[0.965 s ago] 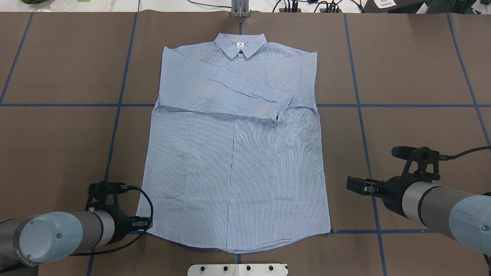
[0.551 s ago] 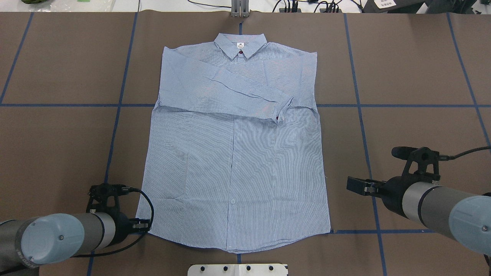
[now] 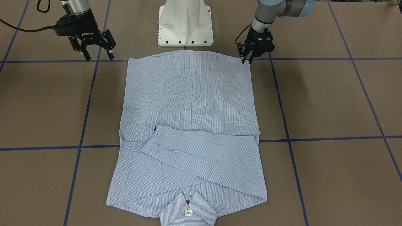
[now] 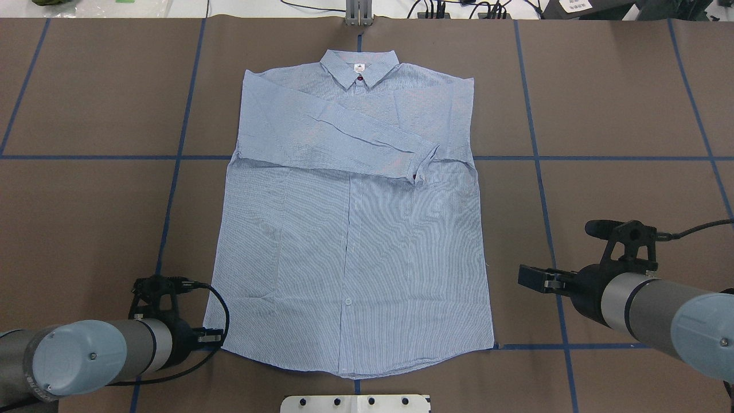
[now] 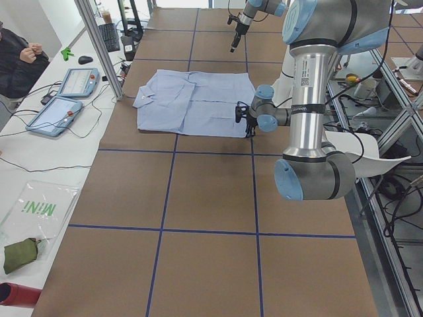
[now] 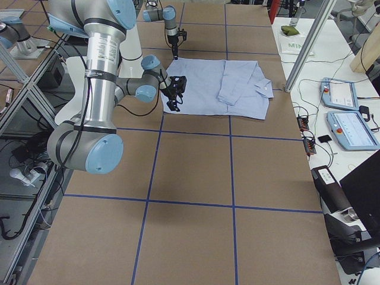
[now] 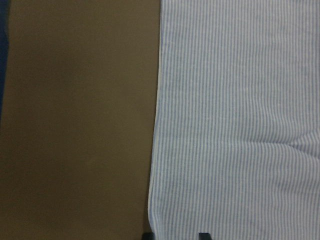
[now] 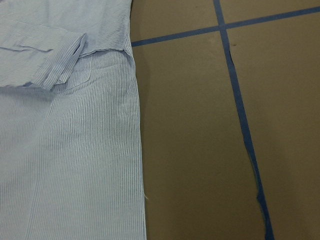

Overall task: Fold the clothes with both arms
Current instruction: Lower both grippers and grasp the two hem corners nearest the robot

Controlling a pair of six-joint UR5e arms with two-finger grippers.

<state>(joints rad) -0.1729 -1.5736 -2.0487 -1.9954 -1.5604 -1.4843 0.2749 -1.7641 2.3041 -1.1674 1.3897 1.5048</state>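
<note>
Overhead exterior view, largest first: brown worktop [image 4: 619, 103], marked into big squares by blue tape lines [image 4: 114, 156]. Spread flat across its middle, front up, a light blue-and-white striped shirt [image 4: 355, 241], with collar toward the far edge and hem toward the robot's edge.

Reaching in from the near left corner, the left arm [image 4: 86, 353]; from the near right corner, the right arm [image 4: 659, 312]. Between them, at the middle of the robot's edge and just beside the hem, a white base [image 3: 185, 28].

Folded slantwise across the chest, one long sleeve [image 4: 338, 143], ending in a rumpled cuff [image 4: 421, 163] near the shirt's right side.

Poised well clear of the cloth, off the hem's right corner, the right gripper [image 3: 99, 57], jaws spread wide and holding nothing.

Pointed straight down at the hem's left corner, the left gripper [image 3: 247, 60], jaws only narrowly parted. Seen from its wrist camera, two black tips astride the shirt's side edge, cloth flat and unpinched between them; cannot tell whether touching the fabric.

At the far end of the shirt, the spread collar [image 4: 335, 63], a small white label [image 4: 359, 67] inside it, and just below that a dark red button [image 4: 359, 78].
</note>
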